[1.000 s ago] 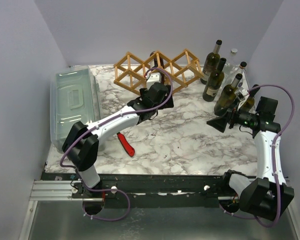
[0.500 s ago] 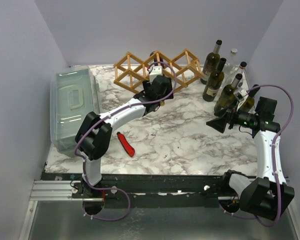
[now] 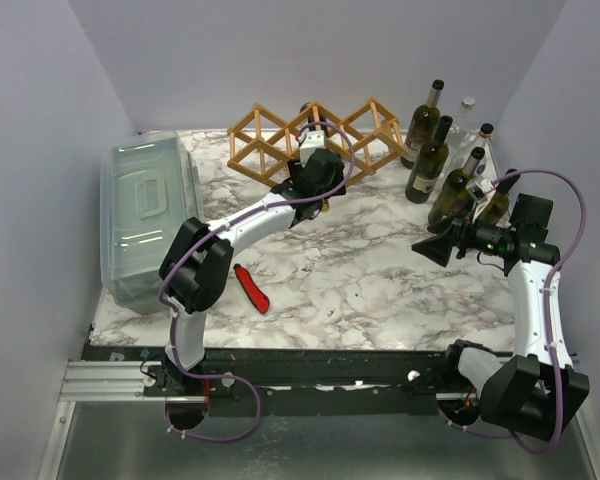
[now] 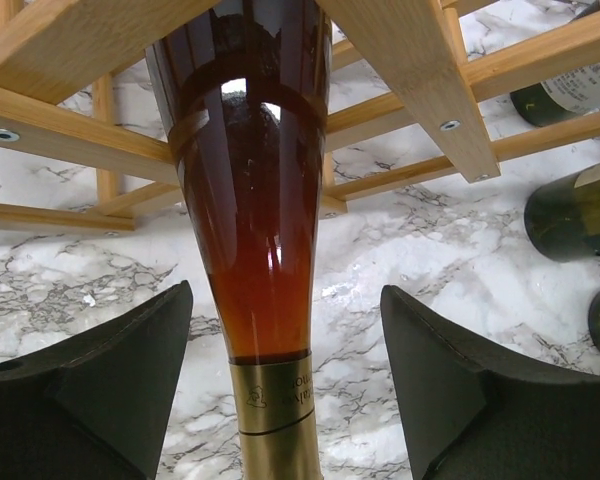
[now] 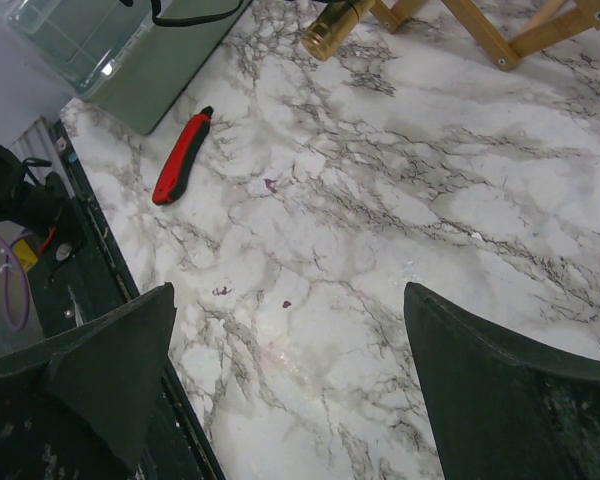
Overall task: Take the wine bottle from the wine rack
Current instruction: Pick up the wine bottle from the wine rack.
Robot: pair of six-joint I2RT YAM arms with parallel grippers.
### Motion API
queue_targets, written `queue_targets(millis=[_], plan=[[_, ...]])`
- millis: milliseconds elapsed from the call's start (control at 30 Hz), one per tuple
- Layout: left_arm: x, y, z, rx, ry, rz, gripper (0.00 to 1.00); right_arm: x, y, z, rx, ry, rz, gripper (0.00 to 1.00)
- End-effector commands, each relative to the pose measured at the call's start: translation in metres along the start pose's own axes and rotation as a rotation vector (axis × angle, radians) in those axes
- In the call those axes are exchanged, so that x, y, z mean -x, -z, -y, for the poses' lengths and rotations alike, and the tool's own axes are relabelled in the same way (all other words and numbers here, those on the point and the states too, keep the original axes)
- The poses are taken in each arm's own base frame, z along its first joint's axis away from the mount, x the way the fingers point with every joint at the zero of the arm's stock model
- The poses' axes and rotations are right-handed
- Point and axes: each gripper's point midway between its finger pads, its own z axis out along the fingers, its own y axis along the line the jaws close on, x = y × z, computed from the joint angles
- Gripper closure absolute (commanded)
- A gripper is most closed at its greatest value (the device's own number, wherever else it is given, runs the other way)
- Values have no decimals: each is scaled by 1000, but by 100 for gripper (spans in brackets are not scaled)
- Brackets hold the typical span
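Left fingers [image 4: 90, 400] open astride wine bottle [image 4: 245, 200] neck, no contact. Grip there: glass, likely heavy, slick, fragile. Right fingers [image 5: 90, 370] wide open, empty.

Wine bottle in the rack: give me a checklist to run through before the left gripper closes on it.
1. Wine bottle neck centred between the left gripper fingers: ok.
2. Fingers touching the neck: not ok, there is a gap on each side.
3. Bottle body resting in a wine rack cell: ok.
4. Right gripper away from the rack, open over the table: ok.
5. Standing bottles to the right of the rack, likely off the pull line: ok.
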Motion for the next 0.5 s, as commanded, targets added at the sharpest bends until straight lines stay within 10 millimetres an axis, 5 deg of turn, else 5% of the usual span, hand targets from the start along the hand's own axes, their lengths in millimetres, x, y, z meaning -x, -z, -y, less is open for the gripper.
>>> queue_targets(millis=[0,200,467], plan=[[0,-9,-3,8,43,-6,22,0,0,-1,-4,10,-14,1],[-3,-13,-4,4,58,-22,34,-1,-1,-1,-4,10,-17,1],[-13,-19,-6,3,83,-56,35,-1,-1,0,-5,12,-19,1]])
